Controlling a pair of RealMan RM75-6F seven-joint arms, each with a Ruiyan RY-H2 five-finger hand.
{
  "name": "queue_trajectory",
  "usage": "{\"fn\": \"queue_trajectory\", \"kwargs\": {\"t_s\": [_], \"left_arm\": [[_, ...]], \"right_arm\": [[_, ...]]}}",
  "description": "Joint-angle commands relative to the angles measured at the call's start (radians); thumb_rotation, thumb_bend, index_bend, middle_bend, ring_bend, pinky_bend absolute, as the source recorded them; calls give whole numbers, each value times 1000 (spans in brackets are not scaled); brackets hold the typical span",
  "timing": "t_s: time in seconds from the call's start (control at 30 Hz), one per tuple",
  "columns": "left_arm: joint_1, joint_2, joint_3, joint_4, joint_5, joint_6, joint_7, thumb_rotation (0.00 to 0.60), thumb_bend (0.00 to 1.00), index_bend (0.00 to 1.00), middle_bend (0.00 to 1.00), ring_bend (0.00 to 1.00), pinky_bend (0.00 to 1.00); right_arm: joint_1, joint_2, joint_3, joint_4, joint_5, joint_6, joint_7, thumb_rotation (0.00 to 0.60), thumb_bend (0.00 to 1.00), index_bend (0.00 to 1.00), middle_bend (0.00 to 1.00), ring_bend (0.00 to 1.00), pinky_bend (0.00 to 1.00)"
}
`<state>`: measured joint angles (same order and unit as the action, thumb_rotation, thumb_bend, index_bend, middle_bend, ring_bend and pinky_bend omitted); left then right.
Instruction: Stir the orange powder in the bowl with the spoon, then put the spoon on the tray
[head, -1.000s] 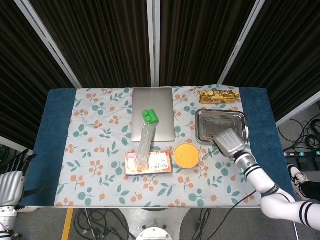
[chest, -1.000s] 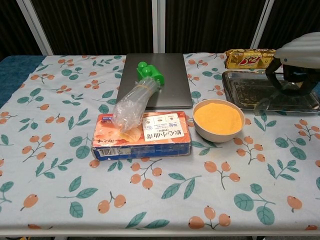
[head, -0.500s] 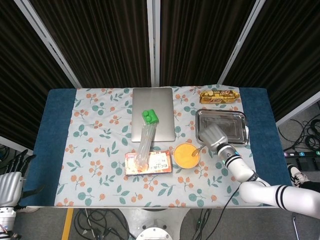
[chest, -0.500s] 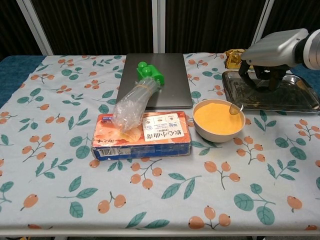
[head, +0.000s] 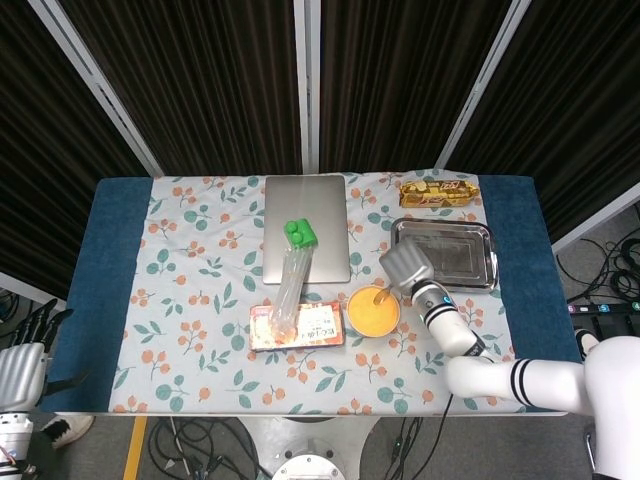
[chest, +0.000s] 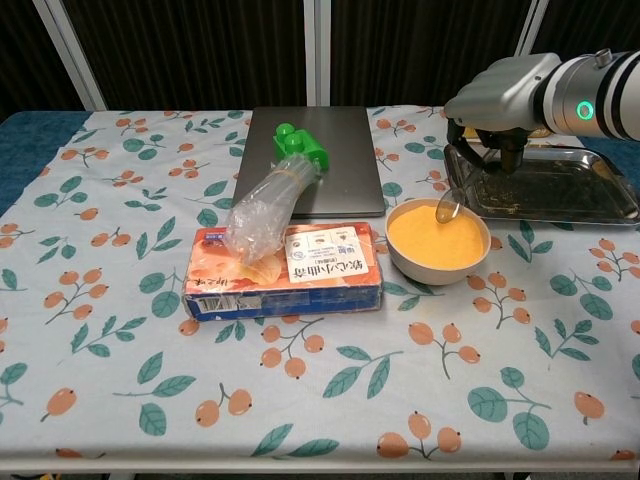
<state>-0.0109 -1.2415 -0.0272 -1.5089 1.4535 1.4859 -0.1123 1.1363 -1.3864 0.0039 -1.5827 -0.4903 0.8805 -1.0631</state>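
Spoon (chest: 449, 205) gripped in right robot hand (chest: 497, 95), tip just above orange powder (chest: 436, 238) of bowl (chest: 438, 262) near right side of surface (chest: 330, 400). Tray (chest: 560, 205) just beyond, toward far right corner. Left robot hand (head: 20, 368) off near left corner, fingers apart, holding nothing.

The right hand (head: 405, 266) holds the spoon (head: 383, 295) over the bowl (head: 372, 311) of orange powder. The tray (head: 446, 252) lies just right of the hand

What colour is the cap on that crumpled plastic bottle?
Bright green. The bottle cap shows best in the chest view.
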Motion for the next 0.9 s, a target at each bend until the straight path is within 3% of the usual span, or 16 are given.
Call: {"fn": "queue_trajectory", "kwargs": {"t_s": [0.03,0.37,0.67,0.73,0.8,0.9], "left_arm": [[-1,-2,0,5,-3,-5,-2,600,126,204,120,77,116],[-7,-8,-3,17,0,-10,-11,600,126,204,120,77,116],[-3,-8,-2,16,1,-1,-12,600,126,204,120,77,116],[0,-7,-1,16,1,2,-13,600,126,204,120,77,116],[2,-6,-1,16,1,5,-13,600,126,204,120,77,116],[2,-5,-2,15,0,7,-12,600,126,204,120,77,116]], "right_arm": [[10,-6,-7,-2,14,13,-5,600,489,723,935,965,1000],[3,-3,-17,-21,11,36,48,600,472,723,935,965,1000],[-8,-45,-24,-10,-13,14,109,600,435,654,935,965,1000],[-9,-49,-27,-11,-14,14,115,600,418,608,935,965,1000],[-10,-46,-29,-17,-17,16,121,600,373,500,935,964,1000],[-13,-31,-31,-34,-33,24,132,600,234,364,935,964,1000]]}}
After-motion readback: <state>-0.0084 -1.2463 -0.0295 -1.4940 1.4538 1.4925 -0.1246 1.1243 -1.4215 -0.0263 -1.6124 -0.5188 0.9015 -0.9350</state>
